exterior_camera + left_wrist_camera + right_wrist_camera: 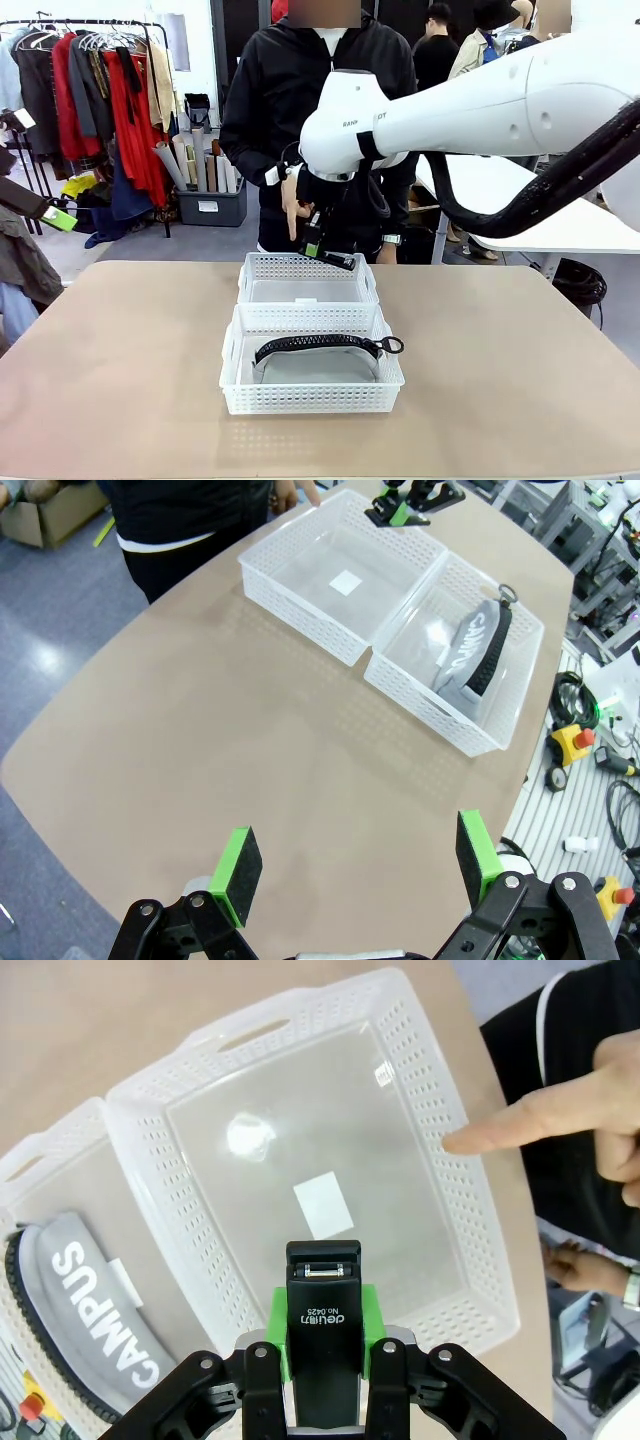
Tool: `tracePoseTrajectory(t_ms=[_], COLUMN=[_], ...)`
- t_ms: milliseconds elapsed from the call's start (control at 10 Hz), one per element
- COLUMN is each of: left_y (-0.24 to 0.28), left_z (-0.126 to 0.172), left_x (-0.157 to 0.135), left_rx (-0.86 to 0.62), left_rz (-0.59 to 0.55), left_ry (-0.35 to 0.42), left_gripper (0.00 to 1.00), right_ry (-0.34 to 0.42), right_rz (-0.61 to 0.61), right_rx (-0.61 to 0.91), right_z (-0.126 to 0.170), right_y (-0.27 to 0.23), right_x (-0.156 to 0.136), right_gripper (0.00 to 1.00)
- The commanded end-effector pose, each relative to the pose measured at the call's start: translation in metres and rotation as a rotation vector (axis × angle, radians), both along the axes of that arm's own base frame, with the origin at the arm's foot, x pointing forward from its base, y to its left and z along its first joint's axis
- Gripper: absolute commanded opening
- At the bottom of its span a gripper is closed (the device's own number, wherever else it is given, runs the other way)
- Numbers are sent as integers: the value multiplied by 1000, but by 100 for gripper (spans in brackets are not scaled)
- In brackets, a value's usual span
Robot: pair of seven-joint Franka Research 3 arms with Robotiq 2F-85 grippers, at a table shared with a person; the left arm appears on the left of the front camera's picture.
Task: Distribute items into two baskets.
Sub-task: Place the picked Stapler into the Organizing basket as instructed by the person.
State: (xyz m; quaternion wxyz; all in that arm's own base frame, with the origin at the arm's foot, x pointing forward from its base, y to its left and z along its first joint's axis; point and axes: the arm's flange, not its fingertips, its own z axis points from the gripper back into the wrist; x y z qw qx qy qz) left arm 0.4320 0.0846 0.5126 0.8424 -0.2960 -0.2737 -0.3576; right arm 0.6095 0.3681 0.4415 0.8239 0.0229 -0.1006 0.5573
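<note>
The left gripper (355, 865) is hanging above bare table (520, 400) at the robot's side, its green-padded fingers (238, 862) standing wide apart and holding nothing. Nearest the robot on the tan table, a white basket (312, 396) is sitting with the grey pouch (318, 362) lying flat inside it, the black zipper running along the near edge of the pouch and the ring pull (392, 345) resting at its right end; white lettering is showing on the pouch in the wrist views. Directly behind, touching long side to long side, a second white basket (307, 268) is standing with a clear bottom bearing one small white label (325, 1205). Above that far basket, the right gripper (316, 243) is hovering, its fingers clamped on the black stapler (324, 1335), which is sticking out roughly level. Just beyond, a person's hand (590, 1125) is extending one finger toward the far basket's outer wall. The person in a black jacket (290, 90) is standing at the far side.
</note>
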Motion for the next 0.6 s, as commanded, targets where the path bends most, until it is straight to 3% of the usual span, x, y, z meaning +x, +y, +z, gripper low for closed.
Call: tracePoseTrajectory(t_ms=[0, 400, 500], left_y=[0, 0, 0], left_z=[0, 0, 0], left_x=[-1, -1, -1], left_rx=[-1, -1, -1], left_rz=[-1, -1, -1], left_ry=[-3, -3, -3], left_gripper=[100, 100, 100], right_ry=[-31, -4, 9], right_rz=[4, 80, 26], right_rx=[-2, 13, 8], right_z=[-2, -12, -18], right_y=[12, 14, 14], right_x=[4, 2, -3], right_gripper=[0, 0, 0])
